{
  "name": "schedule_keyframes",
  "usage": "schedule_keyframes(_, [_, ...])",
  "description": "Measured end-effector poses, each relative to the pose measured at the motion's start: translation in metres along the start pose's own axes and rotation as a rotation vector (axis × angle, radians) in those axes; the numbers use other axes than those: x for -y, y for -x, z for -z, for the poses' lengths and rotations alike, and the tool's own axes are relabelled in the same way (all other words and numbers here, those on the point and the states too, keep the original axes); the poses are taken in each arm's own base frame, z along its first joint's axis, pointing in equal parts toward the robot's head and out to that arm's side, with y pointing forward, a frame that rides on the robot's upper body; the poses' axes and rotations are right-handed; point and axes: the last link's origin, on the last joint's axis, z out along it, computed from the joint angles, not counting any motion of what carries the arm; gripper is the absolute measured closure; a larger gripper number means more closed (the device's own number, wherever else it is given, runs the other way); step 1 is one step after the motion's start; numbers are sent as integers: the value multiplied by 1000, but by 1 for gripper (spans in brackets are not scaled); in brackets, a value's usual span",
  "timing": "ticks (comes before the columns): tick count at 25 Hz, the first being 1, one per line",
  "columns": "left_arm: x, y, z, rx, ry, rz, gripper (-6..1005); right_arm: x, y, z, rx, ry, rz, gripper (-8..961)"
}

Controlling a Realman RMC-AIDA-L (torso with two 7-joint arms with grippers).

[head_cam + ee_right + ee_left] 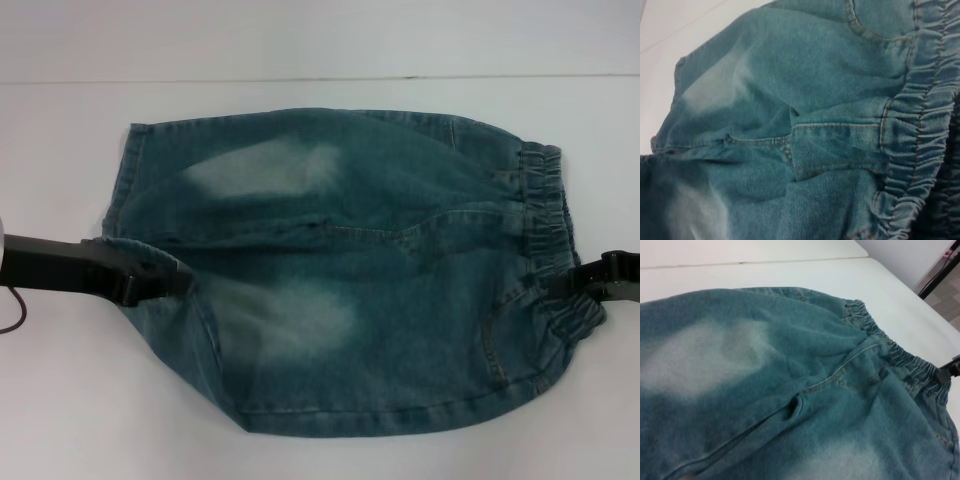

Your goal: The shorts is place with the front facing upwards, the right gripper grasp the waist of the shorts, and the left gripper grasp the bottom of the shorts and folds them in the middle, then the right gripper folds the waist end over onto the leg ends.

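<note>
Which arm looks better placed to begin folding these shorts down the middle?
Probably both together: the left gripper sits at the shorts' leg hem, the right gripper at the waistband. Neither alone.

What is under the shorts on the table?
Around the shorts only the white table shows. The left gripper meets the leg end, the right gripper the waistband. Anything beneath the denim is covered.

Even bright light, faint shadows, wrist views soft.
</note>
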Motion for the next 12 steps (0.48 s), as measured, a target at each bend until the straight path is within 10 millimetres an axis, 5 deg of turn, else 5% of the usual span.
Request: schedule_keyframes(12, [-1,-1,-1,-5,8,-1,947,1,0,4,11,1,16,827])
